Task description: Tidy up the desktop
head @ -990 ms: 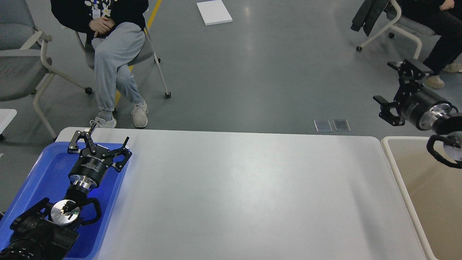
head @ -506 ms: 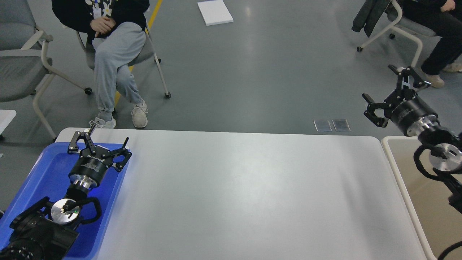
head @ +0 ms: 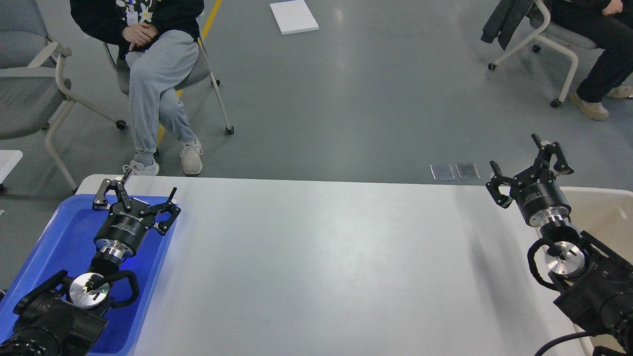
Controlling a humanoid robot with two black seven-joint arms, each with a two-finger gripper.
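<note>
The desktop (head: 326, 257) is a glossy white tabletop with rounded corners, filling the lower middle of the head view. Nothing lies on its bare surface. My left gripper (head: 136, 192) is open and empty, held over the far end of the blue tray (head: 54, 247) at the left. My right gripper (head: 529, 168) is open and empty, held above the desktop's far right corner, beside the beige bin (head: 606, 212).
A person sits on a chair (head: 148, 64) beyond the table's far left. Another seated person (head: 598, 44) is at the far right. A grey chair (head: 29, 94) stands at the left. A white board (head: 293, 17) lies on the floor.
My right arm has swung down and left, from high above the bin to the desktop's far right corner. The left arm has not moved.
</note>
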